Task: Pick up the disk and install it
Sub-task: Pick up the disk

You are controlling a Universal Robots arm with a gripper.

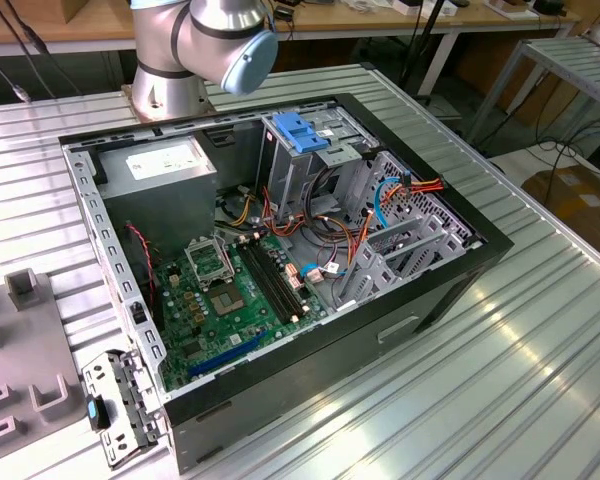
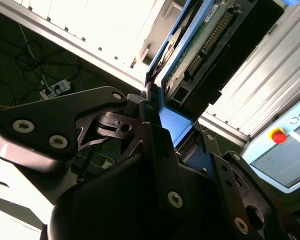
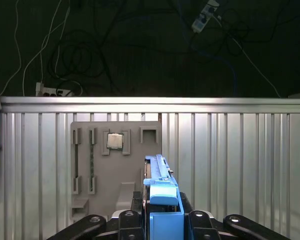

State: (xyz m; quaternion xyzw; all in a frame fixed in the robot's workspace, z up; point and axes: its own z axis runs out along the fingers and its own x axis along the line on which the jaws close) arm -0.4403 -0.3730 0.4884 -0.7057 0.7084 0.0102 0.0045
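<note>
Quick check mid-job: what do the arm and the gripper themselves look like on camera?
The arm has rounded silver-grey joint housings, one closed by a round light blue cap, on a cylindrical silver base. The gripper, in the second wrist view, is matt black: flat angular linkage plates joined at pivots and dotted with silver screw heads.

Bright room light, hard glare on metal
In the exterior view the ribbed silver aluminium table (image 1: 540,380) throws white streaks of glare, and the open black computer case (image 1: 450,290) shades its inner walls. In the second wrist view a burnt-out white patch backs the black gripper (image 2: 162,112), a near-silhouette clamped on the silver, blue-railed disk (image 2: 205,40). In the first wrist view the cable-strewn floor (image 3: 140,45) lies dim
</note>
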